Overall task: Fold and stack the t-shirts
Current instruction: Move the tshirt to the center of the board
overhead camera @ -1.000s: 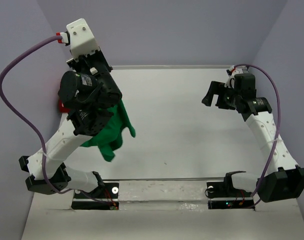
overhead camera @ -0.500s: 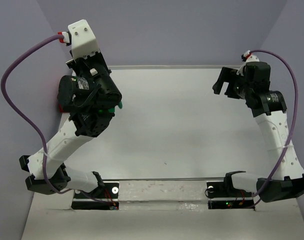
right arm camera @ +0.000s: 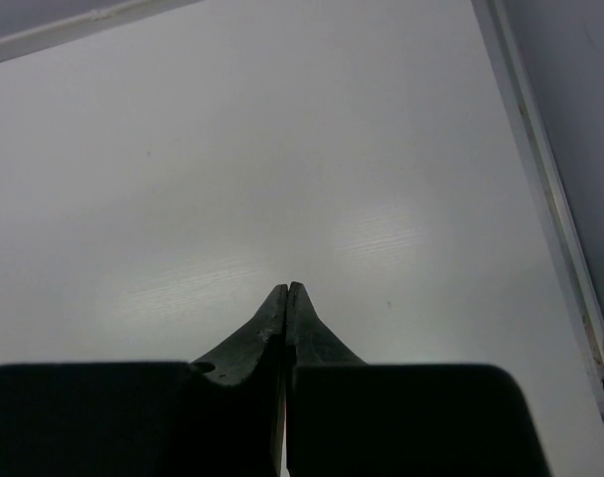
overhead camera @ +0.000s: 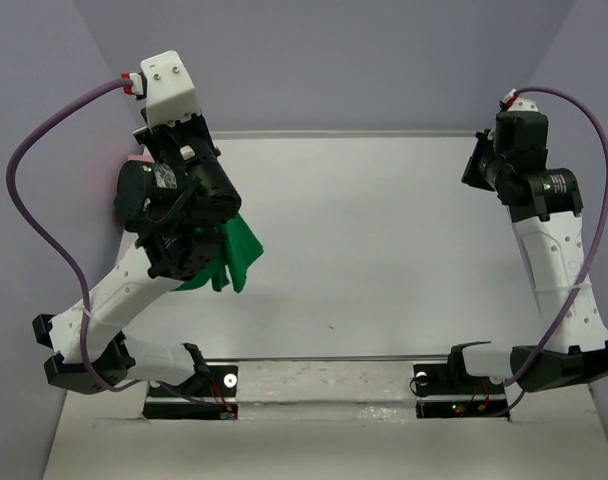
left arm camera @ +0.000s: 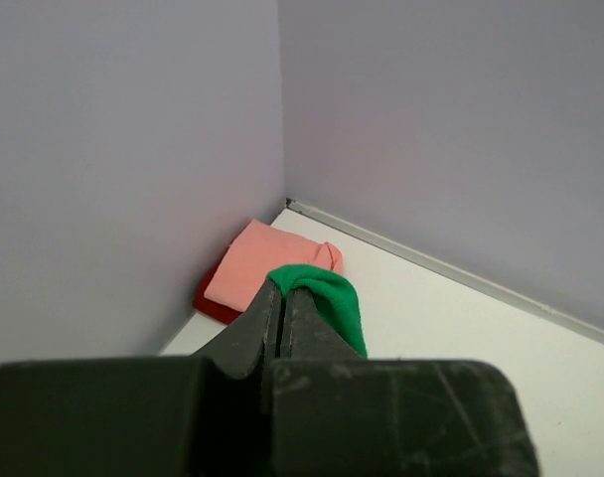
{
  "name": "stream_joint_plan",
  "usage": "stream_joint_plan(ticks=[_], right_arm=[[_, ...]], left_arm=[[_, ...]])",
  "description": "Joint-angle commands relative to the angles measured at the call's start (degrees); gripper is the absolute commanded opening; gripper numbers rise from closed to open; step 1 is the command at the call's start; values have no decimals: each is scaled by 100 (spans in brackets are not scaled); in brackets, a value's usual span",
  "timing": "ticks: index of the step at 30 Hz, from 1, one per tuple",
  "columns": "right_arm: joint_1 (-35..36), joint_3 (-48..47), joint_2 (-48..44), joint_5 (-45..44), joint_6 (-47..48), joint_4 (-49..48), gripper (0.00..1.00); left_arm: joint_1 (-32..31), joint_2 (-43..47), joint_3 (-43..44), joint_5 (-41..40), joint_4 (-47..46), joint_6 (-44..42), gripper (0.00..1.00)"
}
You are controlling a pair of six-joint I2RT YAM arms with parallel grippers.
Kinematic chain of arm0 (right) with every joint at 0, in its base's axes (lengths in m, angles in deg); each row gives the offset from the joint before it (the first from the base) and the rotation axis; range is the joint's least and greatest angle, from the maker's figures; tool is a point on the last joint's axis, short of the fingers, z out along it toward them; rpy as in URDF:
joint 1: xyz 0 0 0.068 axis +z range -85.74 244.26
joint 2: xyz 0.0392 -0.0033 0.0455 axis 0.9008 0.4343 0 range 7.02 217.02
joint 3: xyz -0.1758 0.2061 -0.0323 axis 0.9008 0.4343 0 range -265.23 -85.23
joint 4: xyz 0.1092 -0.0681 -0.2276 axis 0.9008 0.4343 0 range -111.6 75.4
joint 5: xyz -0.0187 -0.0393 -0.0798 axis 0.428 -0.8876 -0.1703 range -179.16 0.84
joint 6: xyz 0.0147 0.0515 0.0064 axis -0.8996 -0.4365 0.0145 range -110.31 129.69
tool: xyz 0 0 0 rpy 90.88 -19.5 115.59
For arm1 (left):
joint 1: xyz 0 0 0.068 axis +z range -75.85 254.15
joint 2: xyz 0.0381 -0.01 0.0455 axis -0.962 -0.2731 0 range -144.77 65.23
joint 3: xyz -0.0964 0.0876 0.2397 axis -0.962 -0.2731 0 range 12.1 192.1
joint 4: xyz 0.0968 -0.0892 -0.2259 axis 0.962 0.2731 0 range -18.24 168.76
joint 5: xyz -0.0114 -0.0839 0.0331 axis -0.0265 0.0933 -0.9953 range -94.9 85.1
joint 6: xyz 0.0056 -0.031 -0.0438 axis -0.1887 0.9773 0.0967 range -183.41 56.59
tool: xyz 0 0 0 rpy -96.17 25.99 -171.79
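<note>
Your left hand [left arm camera: 282,303] is clamped on a bunch of the green t-shirt [left arm camera: 332,303], held up over the counter [overhead camera: 384,250] nr its left edge. Pink t-shirt [left arm camera: 267,263] lies folded on the dark red t-shirt [left arm camera: 211,301] in the far-left corner. Right hand [right arm camera: 287,290]: pinched shut, empty, far-right side. Step looks like spreading green for folding. Next you'd lay it flat mid-counter, right hand taking a 2nd edge.

From above, the left arm [overhead camera: 174,200] covers most of the green shirt [overhead camera: 239,250]. By the wall [left arm camera: 133,149], the dark red shirt [left arm camera: 215,306] shows only an edge beneath the pink shirt [left arm camera: 267,263], its shape hidden.
</note>
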Motion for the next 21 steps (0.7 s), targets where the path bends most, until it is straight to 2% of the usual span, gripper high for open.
stream_joint_plan(ticks=[1,2,6,21], right_arm=[[31,-140,-223,-321,75,48,0],[31,-140,-250,-321,83,39,0],[31,-140,-285,-251,101,4,0],[31,-184,-294,-119,83,22,0]], left_arm=[[-17,279,-232,-914,-493,-247,0],[-17,349,-320,-932,-580,-308,0],[-17,472,-971,-994,-2055,-1482,0],[-17,806,-1077,-1020,-1873,-1522,0]])
